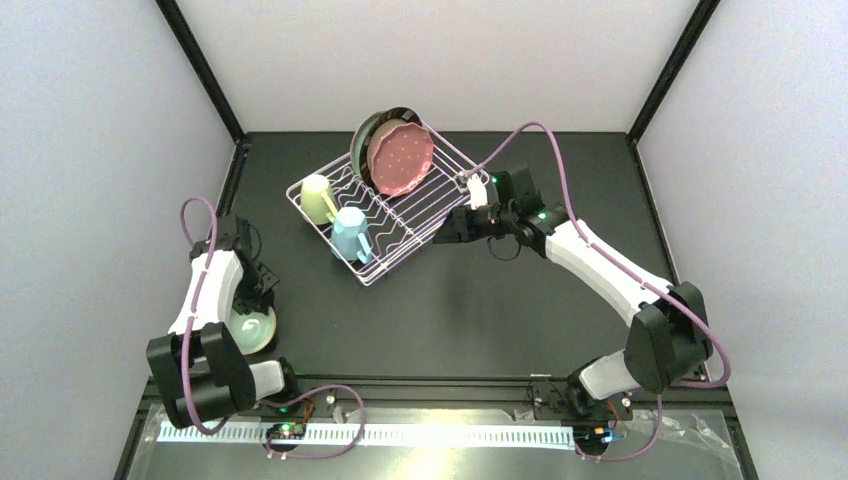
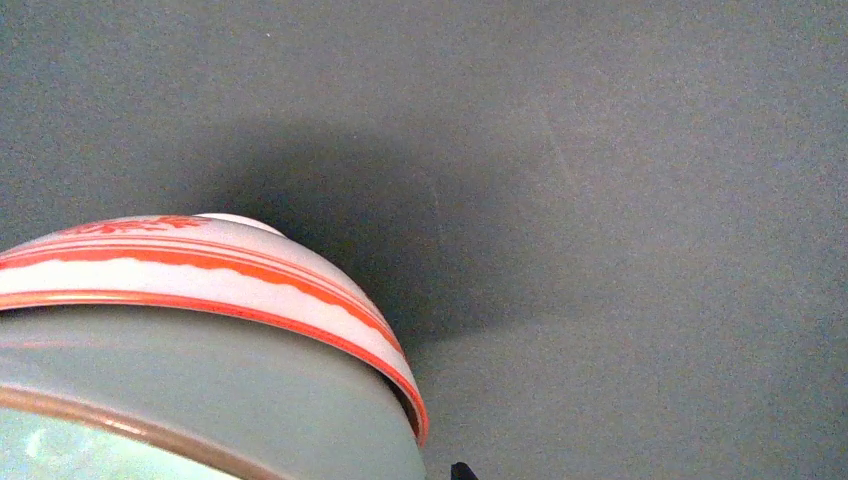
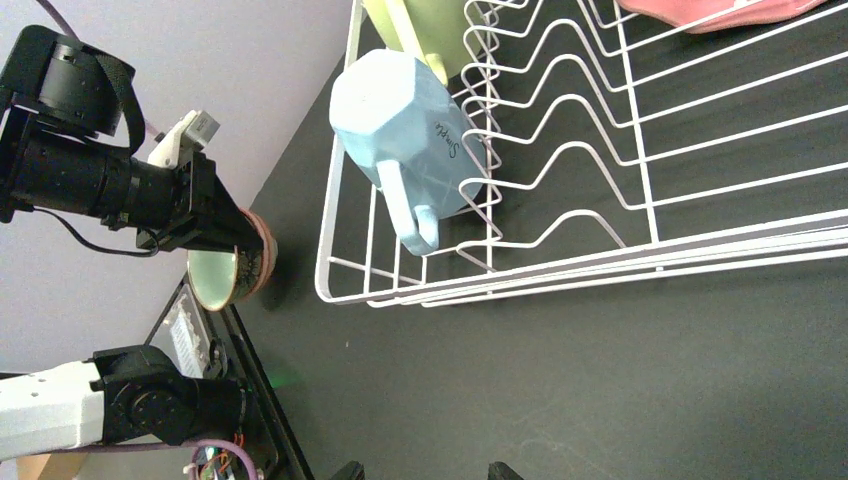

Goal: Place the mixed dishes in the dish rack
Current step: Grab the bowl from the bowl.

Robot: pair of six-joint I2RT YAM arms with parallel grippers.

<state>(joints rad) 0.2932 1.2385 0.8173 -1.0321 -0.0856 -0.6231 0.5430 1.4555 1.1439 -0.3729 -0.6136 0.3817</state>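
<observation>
Glazed ceramic is what the left arm has to deal with: a small mint bowl (image 1: pixel 254 330) with a brown rim, nested in a white bowl with a red band on its outside. It is tilted, seen against the dark table (image 1: pixel 480 310), close to the arm bases and well apart from the dish rack (image 1: pixel 425 215). The left wrist view shows the two bowls nested. The left gripper (image 3: pixel 240 235) is at the bowl's rim; whether its jaws have pinched the wall cannot be told. I judge the bowl stiff, fairly light, slick and easy to chip. The thin rim wall looks like the sensible hold, one finger inside and one outside, squeezed gently. The nested pair weighs more and could slide apart. Farther on, the light blue mug (image 3: pixel 400 110) and the pale green mug (image 1: pixel 318 198) sit in the rack's left part. At its far end the pink speckled plate (image 1: pixel 402 160) leans against the mint-green plate (image 1: pixel 365 135) with the dark rim. The right gripper (image 3: pixel 425 472) hovers beside the rack's right side, fingers spread, holding nothing.
</observation>
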